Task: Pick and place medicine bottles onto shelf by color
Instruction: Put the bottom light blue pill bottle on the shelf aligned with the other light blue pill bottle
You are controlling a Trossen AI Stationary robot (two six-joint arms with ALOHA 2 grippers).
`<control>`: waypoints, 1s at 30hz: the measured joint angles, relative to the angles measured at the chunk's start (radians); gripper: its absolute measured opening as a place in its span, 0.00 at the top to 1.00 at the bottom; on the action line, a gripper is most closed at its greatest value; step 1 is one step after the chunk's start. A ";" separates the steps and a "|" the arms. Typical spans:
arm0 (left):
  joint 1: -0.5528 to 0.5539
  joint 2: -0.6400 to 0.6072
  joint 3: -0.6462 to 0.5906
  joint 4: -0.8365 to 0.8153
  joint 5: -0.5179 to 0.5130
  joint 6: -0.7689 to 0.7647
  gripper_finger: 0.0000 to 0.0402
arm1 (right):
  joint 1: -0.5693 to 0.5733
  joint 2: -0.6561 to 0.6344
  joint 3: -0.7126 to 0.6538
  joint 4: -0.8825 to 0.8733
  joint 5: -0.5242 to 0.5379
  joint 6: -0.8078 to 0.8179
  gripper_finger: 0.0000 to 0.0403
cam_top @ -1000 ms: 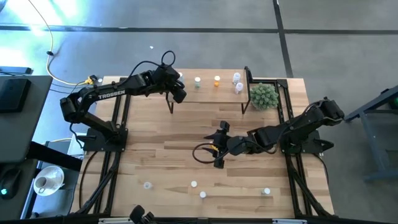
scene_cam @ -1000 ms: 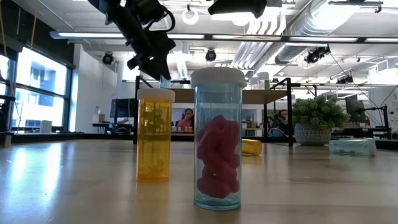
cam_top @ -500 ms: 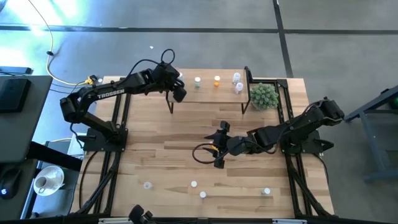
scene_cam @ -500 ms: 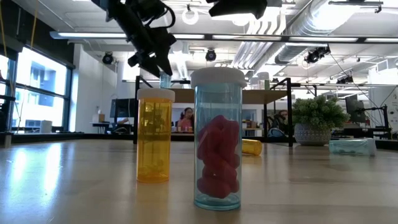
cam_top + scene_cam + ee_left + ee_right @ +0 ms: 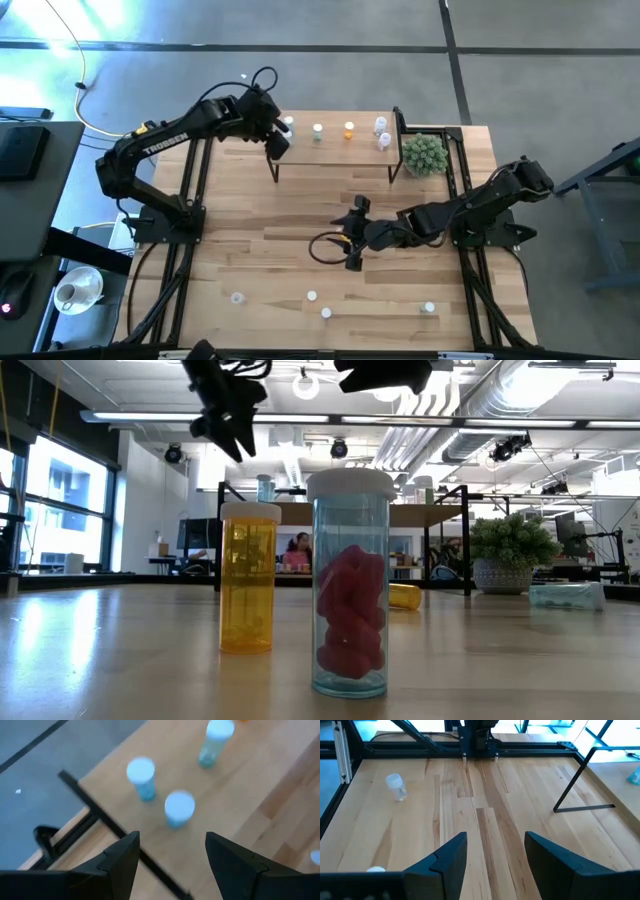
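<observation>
On the surface (image 5: 300, 215) near the camera, several bottles (image 5: 312, 296) wait unsorted. The right gripper (image 5: 352, 232) hovers mid-surface, fingers apart, empty. Farther off, the left gripper (image 5: 274, 140) hangs spread over the shelf (image 5: 330, 155); a careless swing could topple the blue bottles (image 5: 179, 808) there.

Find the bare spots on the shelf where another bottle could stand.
The shelf is bare along its front edge and between the green bottle and orange bottle. Crowded: the left end under the open left pincer and the right-end pair.
</observation>
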 joint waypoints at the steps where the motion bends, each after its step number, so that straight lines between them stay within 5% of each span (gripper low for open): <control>1: -0.004 -0.006 0.000 -0.018 -0.001 0.001 0.46 | 0.000 0.000 0.000 -0.007 -0.004 0.000 0.53; 11: -0.138 -0.176 -0.172 0.014 -0.008 -0.019 0.46 | 0.014 -0.003 0.000 -0.065 -0.006 0.022 0.53; 18: -0.283 -0.358 -0.401 0.221 -0.009 -0.083 0.47 | 0.057 -0.060 0.000 -0.127 0.011 0.080 0.53; 22: -0.384 -0.444 -0.540 0.375 -0.010 -0.095 0.48 | 0.098 -0.088 0.000 -0.206 0.105 0.131 0.53; 30: -0.590 -0.517 -0.775 0.674 -0.012 -0.166 0.48 | 0.147 -0.119 0.000 -0.424 0.122 0.348 0.53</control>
